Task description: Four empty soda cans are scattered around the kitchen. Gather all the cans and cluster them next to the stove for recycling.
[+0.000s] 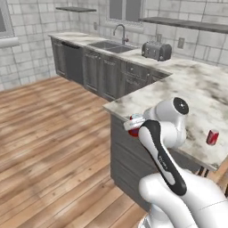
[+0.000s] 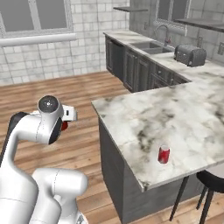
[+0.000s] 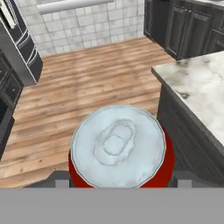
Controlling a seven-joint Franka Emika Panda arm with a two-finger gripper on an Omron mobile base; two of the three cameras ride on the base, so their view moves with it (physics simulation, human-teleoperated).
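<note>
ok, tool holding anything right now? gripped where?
Yes: a red soda can, upright between the tool's fingers, silver top facing the hand camera. The fingers sit on its side wall; the exact contact height cannot be told.

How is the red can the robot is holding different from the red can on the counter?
The held can is up in the air over the wood floor, inside the gripper; the counter can stands on the marble counter.
The held can shows its silver top to the hand camera; the counter can shows its red side.
The held can has fingers beside it; the counter can stands alone, untouched.
Both are red with silver tops.
</note>
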